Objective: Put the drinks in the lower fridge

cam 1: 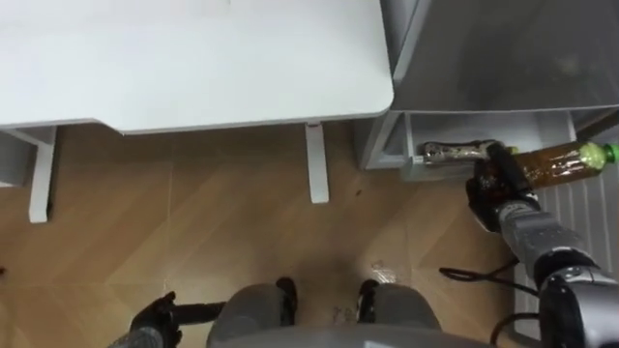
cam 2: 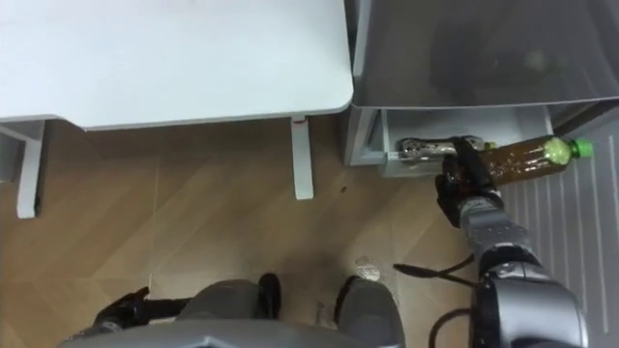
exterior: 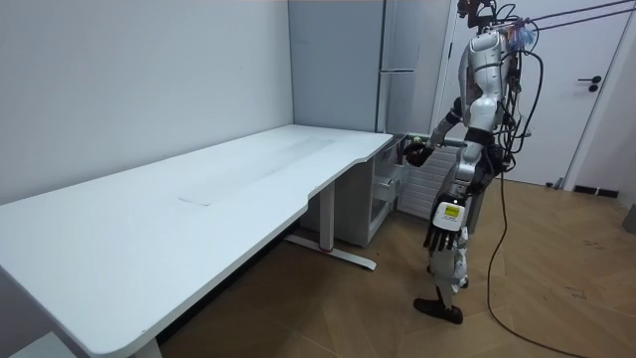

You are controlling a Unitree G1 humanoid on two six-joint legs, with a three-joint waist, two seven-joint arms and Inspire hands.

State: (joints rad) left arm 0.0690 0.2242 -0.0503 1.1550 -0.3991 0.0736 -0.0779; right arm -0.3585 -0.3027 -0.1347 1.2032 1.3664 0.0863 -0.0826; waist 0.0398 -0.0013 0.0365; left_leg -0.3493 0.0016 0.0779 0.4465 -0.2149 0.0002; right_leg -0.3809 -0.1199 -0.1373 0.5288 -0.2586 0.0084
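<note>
Amber-brown liquid fills the clear plastic drink bottle (cam 1: 556,164), which lies level with its bright green cap (cam 1: 609,151) pointing to the robot's right. It hangs over the front edge of the pale open drawer (cam 1: 484,124) at the bottom of the tall grey fridge (cam 1: 503,48), not yet set down inside. A second, colourless plastic bottle (cam 1: 447,152) lies on its side in that drawer, close to the front wall and just left of the held one.

The right robot hand (cam 1: 491,186) reaches forward on an outstretched arm, its dark fingers curled round the base end of the amber bottle. The left robot hand (cam 1: 155,317) hangs low by the robot's side above the wooden herringbone floor (cam 1: 242,222); it is open.

In the room view the robot stands upright at the far end of the long white table (cam 1: 193,58), facing the fridge beside it.

A yellow-green label wraps the amber bottle near the cap, but its print is too small to read.
</note>
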